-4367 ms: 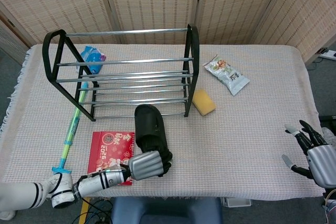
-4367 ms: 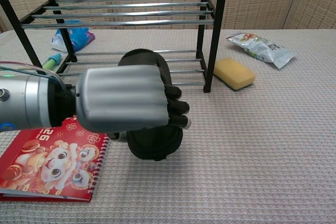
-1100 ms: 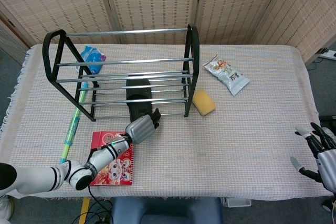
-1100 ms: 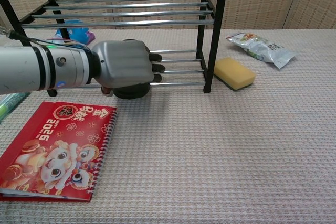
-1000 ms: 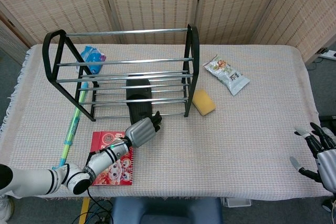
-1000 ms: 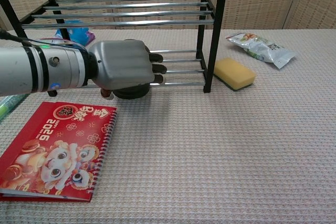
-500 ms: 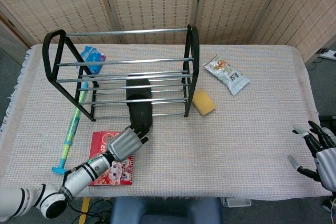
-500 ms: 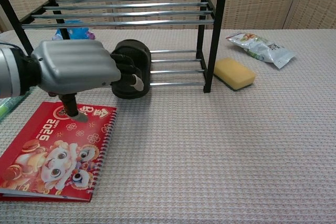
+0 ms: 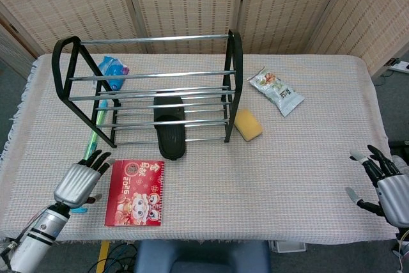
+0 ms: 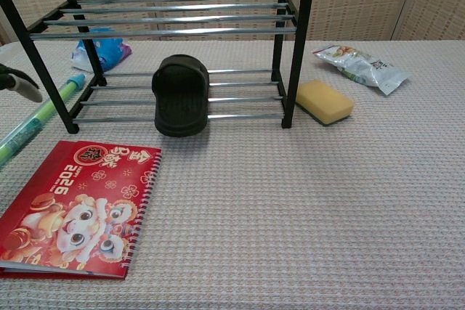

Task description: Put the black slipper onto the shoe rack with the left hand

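Note:
The black slipper [image 9: 170, 127] [image 10: 180, 95] lies on the lower bars of the black-and-chrome shoe rack [image 9: 151, 87] [image 10: 174, 28], its heel sticking out past the front bar. My left hand [image 9: 82, 181] hovers at the table's front left, beside the red booklet, fingers spread and holding nothing; in the chest view only a fingertip [image 10: 19, 85] shows at the left edge. My right hand [image 9: 382, 183] is off the table's front right corner, fingers apart and empty.
A red spiral calendar [image 9: 135, 192] [image 10: 73, 206] lies in front of the rack. A green-blue stick [image 9: 91, 148] [image 10: 38, 117] runs along the rack's left. A blue packet [image 9: 112, 70] sits behind the rack, a yellow sponge [image 9: 247, 124] [image 10: 324, 101] at its right, a snack bag [image 9: 275, 91] further right.
My left hand has let go of the slipper and pulled back left and toward the table's front edge. The slipper stays on the rack's lower bars. The right hand barely moved.

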You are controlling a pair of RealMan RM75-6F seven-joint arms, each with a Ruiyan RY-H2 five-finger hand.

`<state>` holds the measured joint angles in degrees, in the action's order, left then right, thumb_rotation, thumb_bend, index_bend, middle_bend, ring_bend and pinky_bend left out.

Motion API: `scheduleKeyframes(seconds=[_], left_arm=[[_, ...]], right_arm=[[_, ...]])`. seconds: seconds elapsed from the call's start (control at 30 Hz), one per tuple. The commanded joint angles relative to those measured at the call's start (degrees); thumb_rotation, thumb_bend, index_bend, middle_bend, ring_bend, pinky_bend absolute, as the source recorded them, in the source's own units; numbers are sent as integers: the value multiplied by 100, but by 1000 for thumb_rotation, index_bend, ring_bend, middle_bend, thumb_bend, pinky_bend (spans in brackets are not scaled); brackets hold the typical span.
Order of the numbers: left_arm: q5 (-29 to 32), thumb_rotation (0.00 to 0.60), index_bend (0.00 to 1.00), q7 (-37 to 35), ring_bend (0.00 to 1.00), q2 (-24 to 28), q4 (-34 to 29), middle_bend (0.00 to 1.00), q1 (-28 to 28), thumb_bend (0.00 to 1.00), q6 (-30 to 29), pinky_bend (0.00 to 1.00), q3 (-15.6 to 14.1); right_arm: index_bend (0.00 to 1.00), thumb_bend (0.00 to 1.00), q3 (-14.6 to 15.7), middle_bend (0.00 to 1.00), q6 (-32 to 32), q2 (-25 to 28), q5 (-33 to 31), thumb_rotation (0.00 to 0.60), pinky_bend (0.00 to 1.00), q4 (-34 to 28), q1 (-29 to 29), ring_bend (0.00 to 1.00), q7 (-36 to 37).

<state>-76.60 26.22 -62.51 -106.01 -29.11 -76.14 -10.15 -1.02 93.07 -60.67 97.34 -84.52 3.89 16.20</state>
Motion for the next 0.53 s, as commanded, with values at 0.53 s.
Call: scheduleKeyframes(seconds=[0.53], left_arm=[[160, 600, 251, -1063, 121, -754, 1393, 155, 1684, 129, -1791, 369, 649]], right_arm=[[111, 296, 109, 230, -763, -18, -253, 600, 202, -278, 258, 101, -164]])
